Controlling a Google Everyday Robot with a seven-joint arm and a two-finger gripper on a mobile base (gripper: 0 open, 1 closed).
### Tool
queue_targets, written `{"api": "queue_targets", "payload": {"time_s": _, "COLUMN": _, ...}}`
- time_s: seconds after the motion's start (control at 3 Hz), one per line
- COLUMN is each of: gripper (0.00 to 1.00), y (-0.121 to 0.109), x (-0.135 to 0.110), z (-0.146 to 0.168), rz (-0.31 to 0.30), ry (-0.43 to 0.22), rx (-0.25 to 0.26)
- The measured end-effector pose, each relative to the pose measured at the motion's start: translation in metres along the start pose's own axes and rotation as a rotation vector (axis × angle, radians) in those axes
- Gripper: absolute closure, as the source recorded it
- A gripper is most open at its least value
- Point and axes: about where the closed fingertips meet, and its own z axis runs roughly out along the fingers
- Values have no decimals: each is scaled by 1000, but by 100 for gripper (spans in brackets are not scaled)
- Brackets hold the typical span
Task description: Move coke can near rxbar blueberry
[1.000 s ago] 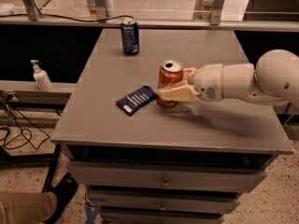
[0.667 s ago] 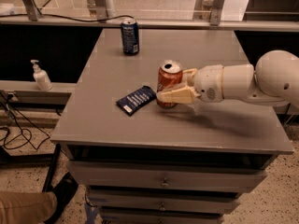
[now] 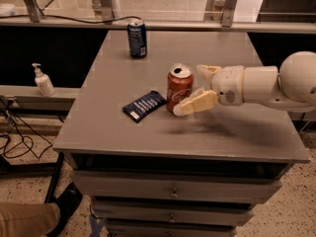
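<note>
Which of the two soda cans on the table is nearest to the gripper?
The red coke can: the gripper is right at its side. The dark blue can stands apart near the table's far edge.

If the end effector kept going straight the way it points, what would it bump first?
The coke can, standing right at the tip of the open end effector. The rxbar blueberry lies just beyond it.
</note>
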Motion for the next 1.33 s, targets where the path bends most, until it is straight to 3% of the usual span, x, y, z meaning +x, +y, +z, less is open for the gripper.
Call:
{"api": "queue_targets", "payload": {"time_s": 0.33, "gripper": 0, "y": -31, "x": -9, "z": -46, "rz": -10, "ry": -20, "rx": 138}}
{"api": "queue_targets", "payload": {"time_s": 1.0, "gripper": 0, "y": -96, "x": -42, "z": -182, "rz": -31, "ry": -119, "rx": 525}}
{"api": "queue_targets", "payload": {"time_s": 1.33, "gripper": 0, "y": -100, "x": -43, "z": -188, "rz": -30, "ry": -124, "rx": 547}}
